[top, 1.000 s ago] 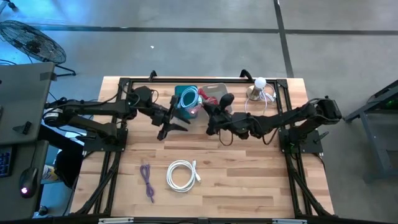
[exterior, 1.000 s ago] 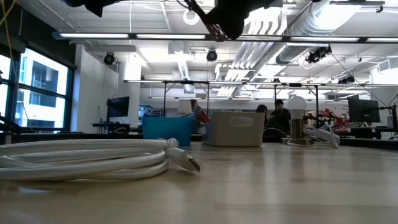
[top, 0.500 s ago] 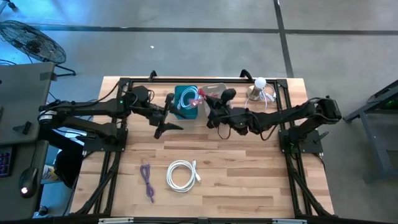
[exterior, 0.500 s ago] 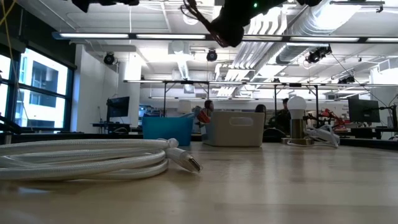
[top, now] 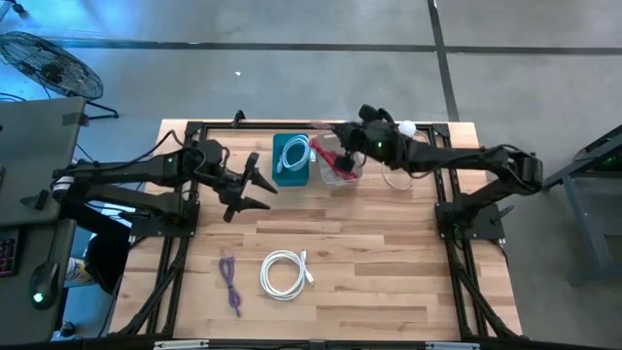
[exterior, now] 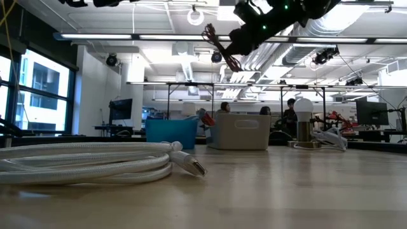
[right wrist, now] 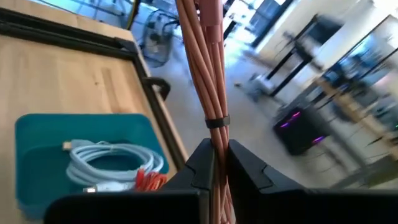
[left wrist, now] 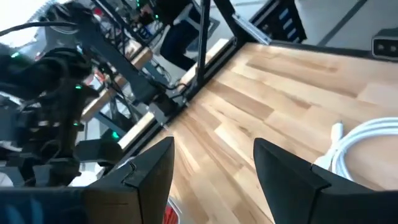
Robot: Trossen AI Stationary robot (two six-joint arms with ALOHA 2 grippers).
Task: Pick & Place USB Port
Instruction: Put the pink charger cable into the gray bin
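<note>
My right gripper (top: 348,142) hangs high over the white bin (top: 337,167) at the table's far side, shut on a red cable bundle (exterior: 219,47) that dangles below it. The teal bin (top: 292,160) beside it holds a white cable and some red cable. My left gripper (top: 253,187) hovers open to the left of the teal bin, holding nothing. A white coiled USB cable (top: 284,274) lies flat on the table near the front; its plug (exterior: 191,166) shows in the low view. A purple cable (top: 229,282) lies to its left. My right gripper pinches the red cable bundle (right wrist: 214,134) between its two fingers (right wrist: 200,163), just below a dark tie band (right wrist: 214,122). The strands run along the fingers and on past their tips. The bundle is lifted clear of the table and bins and hangs loose below the gripper (exterior: 248,32).
A lamp with a white bulb (top: 406,131) stands right of the white bin, with a loose white cord around its base. A black frame (top: 194,131) runs round the table's far and side edges. Bare wood lies between the bins and the coiled cable.
My right gripper has carried the red bundle toward the table's far edge, from the middle of the table to above the white bin, staying shut. My left gripper has drawn back toward the table's left, away from the teal bin, still open.
</note>
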